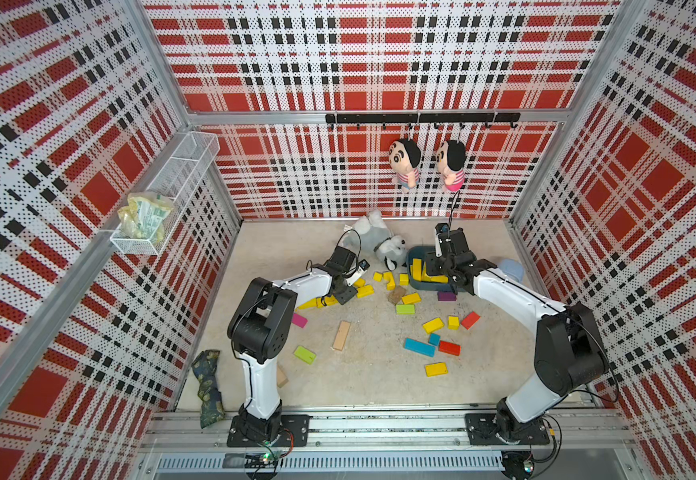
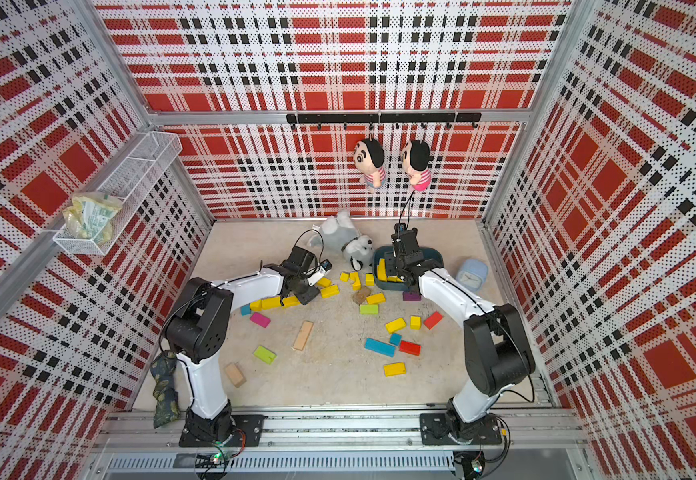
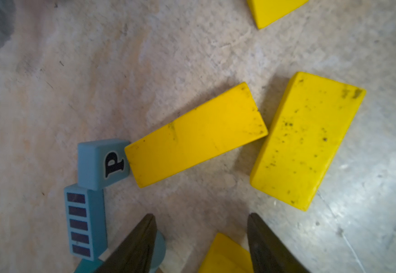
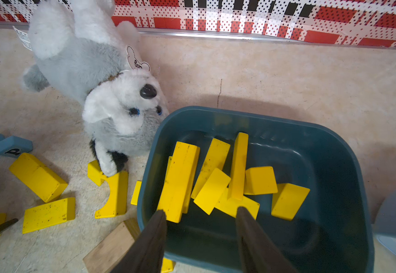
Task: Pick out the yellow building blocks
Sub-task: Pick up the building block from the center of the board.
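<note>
Yellow building blocks [image 4: 216,189] lay heaped in the teal bin [image 4: 334,146] under the right claw [image 4: 200,210], with more loose on the floor around the left claw [image 3: 201,214].
Bare floor ran open beyond the bin to the back wall, but a plush dog [image 4: 93,71] lay just beside the bin's rim, off to one side of the right claw. Most bars in the bin pointed their long axes away from that claw, and one stood on its narrow edge. Ahead of the left claw a long brick [image 3: 195,134] slanted across the opening, one end against a blue lettered block [image 3: 102,163]. A wider brick [image 3: 308,141] lay just beside it at a steeper angle. Both claws stood apart. The right held nothing, and a small yellow block [image 3: 225,255] sat unclamped between the left claw's fingers, with a gap on one side.
</note>
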Controlling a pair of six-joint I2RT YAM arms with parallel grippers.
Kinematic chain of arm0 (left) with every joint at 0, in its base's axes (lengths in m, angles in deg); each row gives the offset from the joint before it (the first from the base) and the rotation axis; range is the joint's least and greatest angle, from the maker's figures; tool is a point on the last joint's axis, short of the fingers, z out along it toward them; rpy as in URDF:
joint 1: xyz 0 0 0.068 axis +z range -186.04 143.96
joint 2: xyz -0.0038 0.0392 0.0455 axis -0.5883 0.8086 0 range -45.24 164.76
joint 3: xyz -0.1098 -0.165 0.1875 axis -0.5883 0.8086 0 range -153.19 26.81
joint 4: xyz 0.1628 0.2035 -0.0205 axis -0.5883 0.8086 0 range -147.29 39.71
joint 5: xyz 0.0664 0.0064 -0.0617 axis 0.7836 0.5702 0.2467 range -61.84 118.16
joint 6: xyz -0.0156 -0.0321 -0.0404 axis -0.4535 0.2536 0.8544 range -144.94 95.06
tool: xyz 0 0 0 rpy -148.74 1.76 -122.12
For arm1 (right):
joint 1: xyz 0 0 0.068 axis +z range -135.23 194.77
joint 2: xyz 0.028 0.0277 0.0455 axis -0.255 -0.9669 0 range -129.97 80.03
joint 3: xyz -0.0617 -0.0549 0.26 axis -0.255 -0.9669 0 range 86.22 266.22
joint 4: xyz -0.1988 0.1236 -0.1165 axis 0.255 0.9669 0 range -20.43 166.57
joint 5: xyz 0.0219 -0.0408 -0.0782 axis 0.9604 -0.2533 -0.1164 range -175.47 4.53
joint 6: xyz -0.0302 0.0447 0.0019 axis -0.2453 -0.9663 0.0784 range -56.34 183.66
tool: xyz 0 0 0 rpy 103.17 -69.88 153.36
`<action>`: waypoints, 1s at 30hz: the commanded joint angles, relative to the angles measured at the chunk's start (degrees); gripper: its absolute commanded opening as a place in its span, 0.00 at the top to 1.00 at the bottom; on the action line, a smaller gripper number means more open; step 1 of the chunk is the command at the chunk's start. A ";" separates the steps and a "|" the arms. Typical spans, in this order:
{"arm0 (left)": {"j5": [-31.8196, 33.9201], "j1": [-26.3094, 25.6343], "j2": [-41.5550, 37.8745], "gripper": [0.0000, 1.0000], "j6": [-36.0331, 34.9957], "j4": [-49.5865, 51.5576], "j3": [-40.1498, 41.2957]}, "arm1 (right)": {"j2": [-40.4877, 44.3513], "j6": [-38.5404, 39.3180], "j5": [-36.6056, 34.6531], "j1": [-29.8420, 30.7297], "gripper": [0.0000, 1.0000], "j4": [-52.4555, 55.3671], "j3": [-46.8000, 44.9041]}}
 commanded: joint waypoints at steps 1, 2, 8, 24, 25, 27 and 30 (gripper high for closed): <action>-0.54 0.36 0.30 0.36 -3.50 3.56 -1.11 | 2.89 0.42 -1.23 -0.35 0.49 1.23 -1.25; -1.20 0.68 0.01 0.35 -3.72 4.38 -0.81 | 3.08 0.42 -1.22 -0.30 0.49 1.35 -1.62; -4.34 2.42 -3.73 0.34 -5.09 6.62 1.88 | 3.80 -0.02 -1.25 -0.27 0.49 1.28 -2.92; -4.86 4.91 -9.92 0.28 -9.62 9.12 7.02 | 3.23 -0.55 -0.70 0.05 0.49 1.19 -2.54; -4.28 4.91 -9.61 0.28 -10.15 9.20 7.24 | 3.27 -0.63 -0.67 0.04 0.49 1.19 -2.68; -3.73 4.91 -8.89 0.29 -10.82 9.09 7.15 | 3.23 -0.70 -0.76 0.13 0.49 1.23 -2.71; -2.95 4.40 -7.40 0.32 -11.03 8.40 6.37 | 3.58 -0.90 -0.84 0.17 0.49 1.14 -3.05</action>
